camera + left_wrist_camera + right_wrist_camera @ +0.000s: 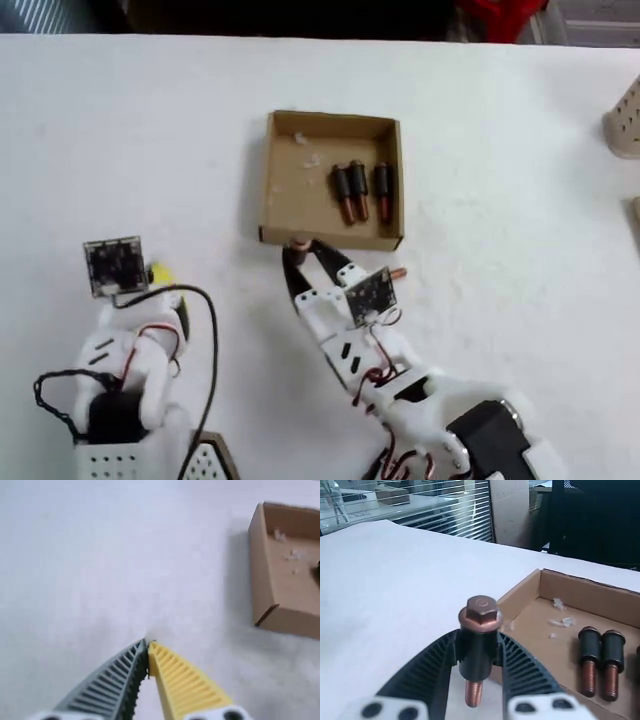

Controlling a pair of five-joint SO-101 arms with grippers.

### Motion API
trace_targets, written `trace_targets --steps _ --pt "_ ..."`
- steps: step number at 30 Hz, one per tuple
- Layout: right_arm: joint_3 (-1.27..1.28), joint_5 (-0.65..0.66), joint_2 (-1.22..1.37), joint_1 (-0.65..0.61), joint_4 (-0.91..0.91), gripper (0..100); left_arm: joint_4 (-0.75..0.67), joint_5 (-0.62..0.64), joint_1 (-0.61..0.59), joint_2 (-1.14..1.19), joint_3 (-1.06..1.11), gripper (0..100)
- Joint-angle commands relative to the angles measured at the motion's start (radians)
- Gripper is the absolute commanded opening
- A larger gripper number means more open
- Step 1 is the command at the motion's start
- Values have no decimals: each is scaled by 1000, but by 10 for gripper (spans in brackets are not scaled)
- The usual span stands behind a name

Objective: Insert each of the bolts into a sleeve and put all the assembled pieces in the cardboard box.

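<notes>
My right gripper (pixel 479 652) is shut on an assembled piece (pixel 478 645), a copper bolt inside a black sleeve, held upright just outside the near wall of the cardboard box (pixel 530 587). From above, that gripper (pixel 300 252) sits at the box's front edge (pixel 330 238). Three assembled pieces lie inside the box (pixel 358 190), two of them showing whole in the right wrist view (pixel 600 660). My left gripper (pixel 146 647) is shut with nothing in it, low over the white table, left of the box (pixel 265 570); from above its yellow finger (pixel 160 272) shows.
A beige perforated object (pixel 625 120) stands at the table's right edge. Small white scraps (pixel 560 615) lie on the box floor. Cables run around the left arm's base (pixel 120 390). Bare white table spreads to the left and behind the box.
</notes>
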Motion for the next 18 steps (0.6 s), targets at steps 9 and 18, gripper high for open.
trace_targets --steps 9,18 --pt "2 2 -257 156 165 16 28 -64 -24 -5 150 24" --pt "-49 127 -768 265 831 16 46 -64 -67 -5 150 24"
